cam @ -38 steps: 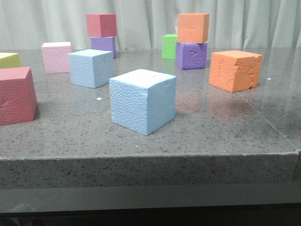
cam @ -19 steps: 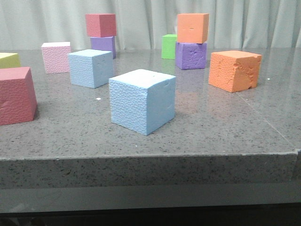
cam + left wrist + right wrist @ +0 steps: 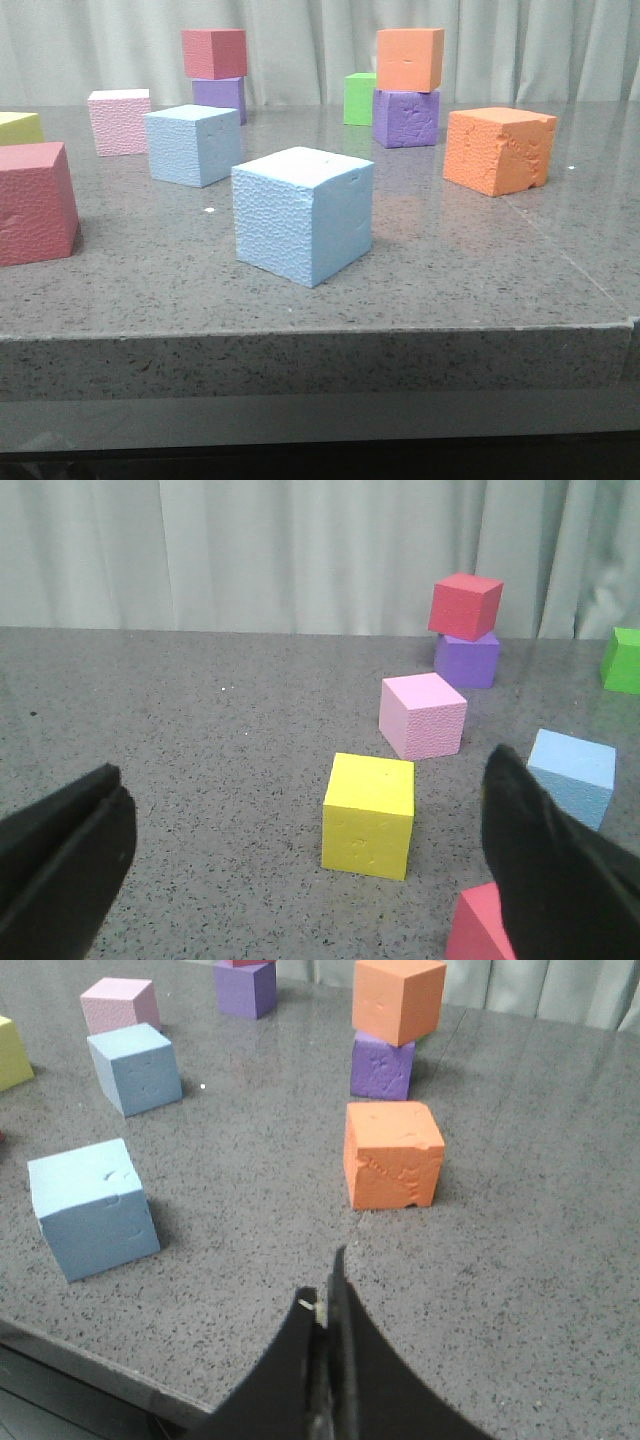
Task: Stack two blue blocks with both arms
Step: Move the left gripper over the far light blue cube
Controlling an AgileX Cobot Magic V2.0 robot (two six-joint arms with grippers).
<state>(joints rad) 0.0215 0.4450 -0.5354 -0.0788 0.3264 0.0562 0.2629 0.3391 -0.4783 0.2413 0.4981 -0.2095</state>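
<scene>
Two sky-blue blocks sit apart on the grey table. The near blue block (image 3: 303,214) is at the front centre; it also shows in the right wrist view (image 3: 92,1208). The far blue block (image 3: 193,144) is behind it to the left, and shows in the right wrist view (image 3: 135,1068) and the left wrist view (image 3: 572,774). Neither arm shows in the front view. My left gripper (image 3: 300,865) is open wide and empty above the table, facing a yellow cube (image 3: 370,814). My right gripper (image 3: 328,1295) is shut and empty above the table's front edge.
Other cubes stand around: a large red one (image 3: 35,202) at the left, pink (image 3: 120,121), red on purple (image 3: 216,54) at the back, green (image 3: 361,98), orange on purple (image 3: 409,59), and a dented orange one (image 3: 498,149) at the right. The table edge (image 3: 320,335) runs along the front.
</scene>
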